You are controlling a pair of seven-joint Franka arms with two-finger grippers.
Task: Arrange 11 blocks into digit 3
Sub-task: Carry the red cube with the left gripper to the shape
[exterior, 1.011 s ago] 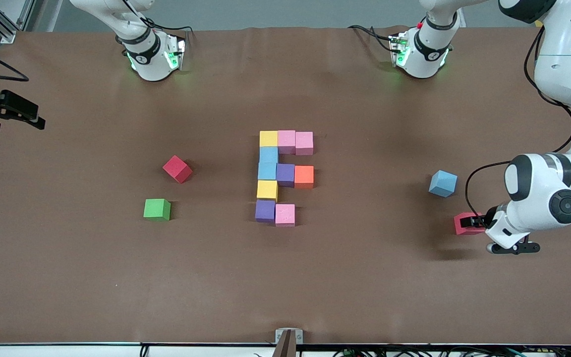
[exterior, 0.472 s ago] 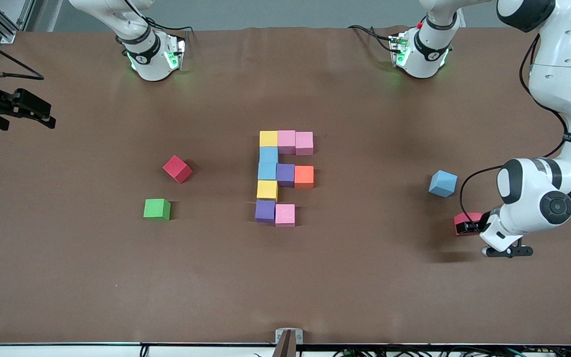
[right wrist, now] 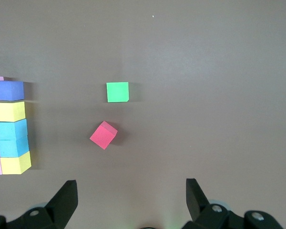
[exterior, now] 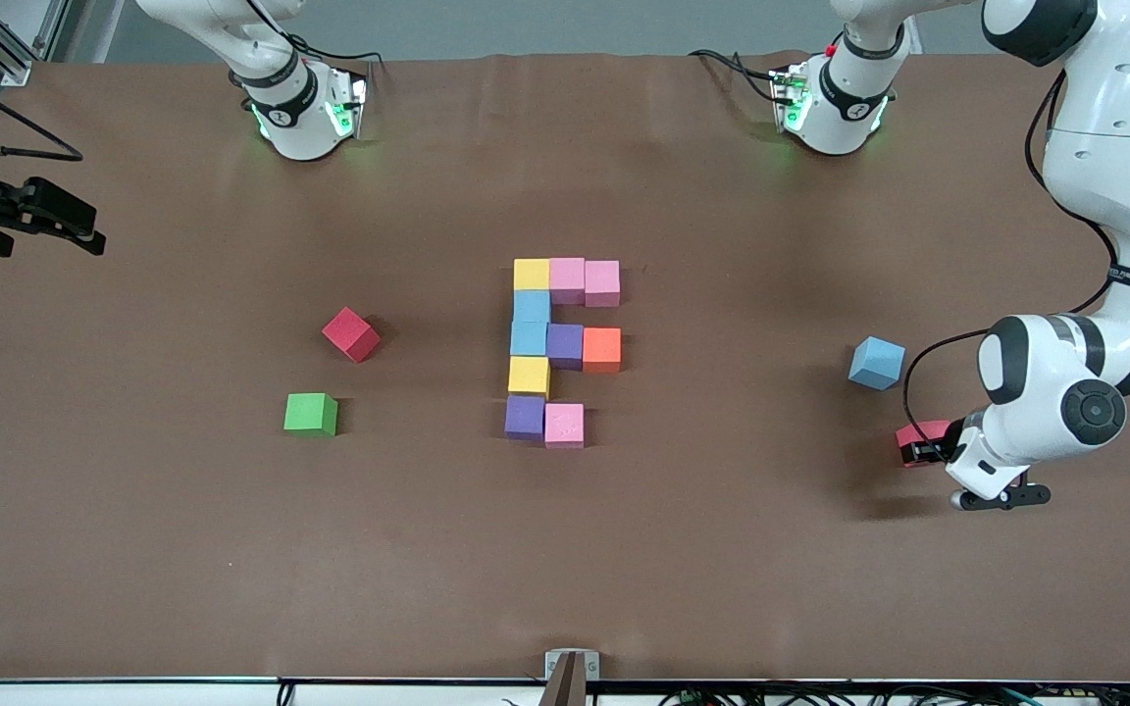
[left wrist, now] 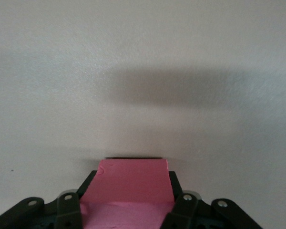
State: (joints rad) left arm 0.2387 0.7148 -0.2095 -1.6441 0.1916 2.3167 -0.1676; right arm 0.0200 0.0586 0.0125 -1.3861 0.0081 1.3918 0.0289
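Over at the right arm's end of the worktop, the right hand (exterior: 75, 230) hangs above the edge with its fingers spread wide and nothing between them, waiting. Moving along, a loose red cube (exterior: 350, 333) sits turned at an angle, and just nearer the front camera lies the green cube (exterior: 310, 413), the two close but apart.

Now the middle of the worktop, and the digit 3 (exterior: 555, 348) is nearly whole! The top bar reads yellow (exterior: 531, 274), pink (exterior: 567, 279), pink (exterior: 602, 282). A column of two light blue cubes (exterior: 531, 322), a yellow cube (exterior: 529, 375) and a purple cube (exterior: 524, 416) runs down toward the front edge. The middle bar adds purple (exterior: 565, 345) and orange (exterior: 601, 349). The bottom bar has only one pink cube (exterior: 564, 425) beside the purple one: ten cubes, all touching.

Further toward the left arm's end, a light blue cube (exterior: 877, 362) stands alone. Near it, the left hand (exterior: 930, 447) is down at the worktop, clenched on the second red cube (exterior: 918, 434). The left wrist view shows that cube (left wrist: 131, 181) pinched between the dark fingers (left wrist: 69, 210).
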